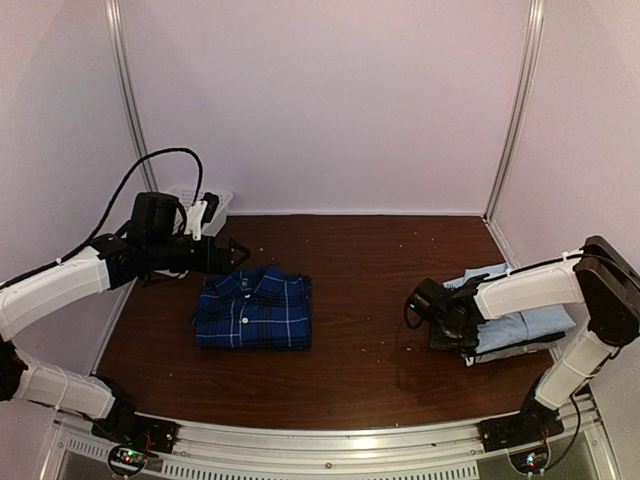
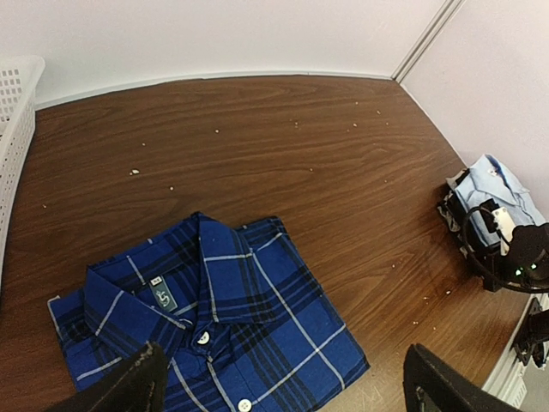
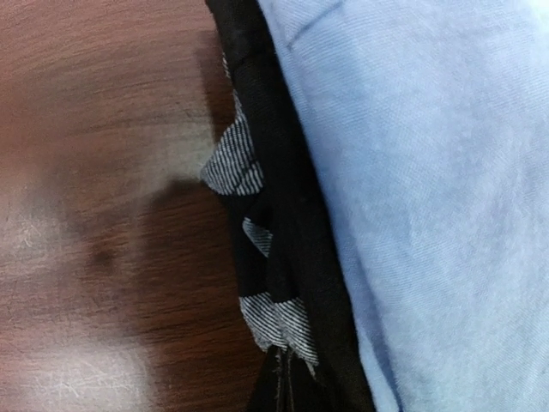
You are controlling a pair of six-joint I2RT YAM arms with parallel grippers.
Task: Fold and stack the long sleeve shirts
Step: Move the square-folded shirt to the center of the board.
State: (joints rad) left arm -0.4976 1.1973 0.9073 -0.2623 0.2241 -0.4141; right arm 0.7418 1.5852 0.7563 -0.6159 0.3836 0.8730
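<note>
Left hand [image 1: 238, 256]: released, jaws spread wide, hovering just behind the collar end of the plaid shirt; in the left wrist view only its two dark fingertips [image 2: 129, 386] show, cut off by the bottom edge.
Plaid shirt [image 1: 253, 310]: dark blue and black with thin white lines, folded into a rectangle, collar up and buttons showing, lying flat on the left half of the worktop [image 1: 380, 260]; nothing touches it.
Right hand [image 1: 437, 312]: clenched, pressed against the left edge of the stack at the right side of the worktop; its dark fingertips show at the bottom edge of the right wrist view, and whether any cloth is caught between them cannot be made out.
Light blue shirt [image 1: 520, 315]: folded, top of the stack, partly covered by the right arm in the top view.
Darker layers [image 3: 283, 215]: black cloth and a grey striped piece [image 3: 236, 163] protrude beneath the light blue shirt; how many shirts they make up cannot be told.
Basket [image 1: 195, 200]: white lattice, far left corner, largely hidden behind the left arm.
</note>
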